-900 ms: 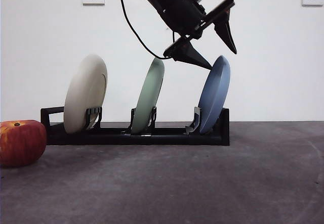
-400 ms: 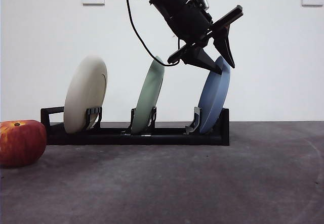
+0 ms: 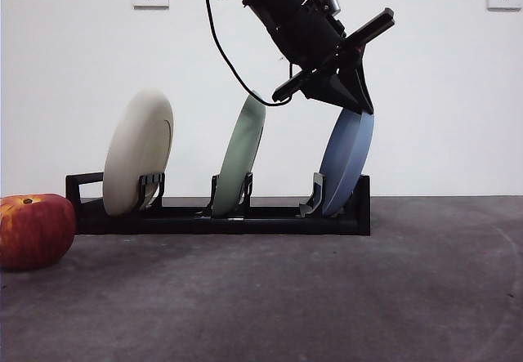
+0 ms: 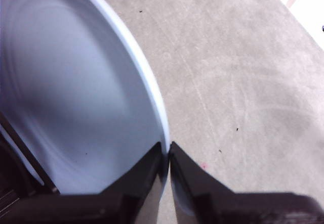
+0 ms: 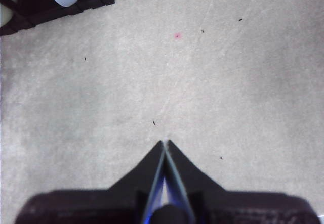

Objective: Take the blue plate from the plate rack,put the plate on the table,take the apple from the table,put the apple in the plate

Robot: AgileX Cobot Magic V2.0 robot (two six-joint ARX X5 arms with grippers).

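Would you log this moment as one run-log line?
left gripper: shut on blue plate rim | plate in plate rack | right gripper: shut, idle

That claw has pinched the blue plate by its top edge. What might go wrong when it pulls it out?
The left gripper pinches only the thin rim of the blue plate, so the plate might slip or swing when lifted. Its lower edge sits in the plate rack, so a slanted pull might catch and drag the rack. The green plate stands close by and might get bumped.

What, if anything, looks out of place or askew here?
Nothing stands out. Three plates lean in the rack; the left gripper pinches the blue plate rim; the apple sits intact.
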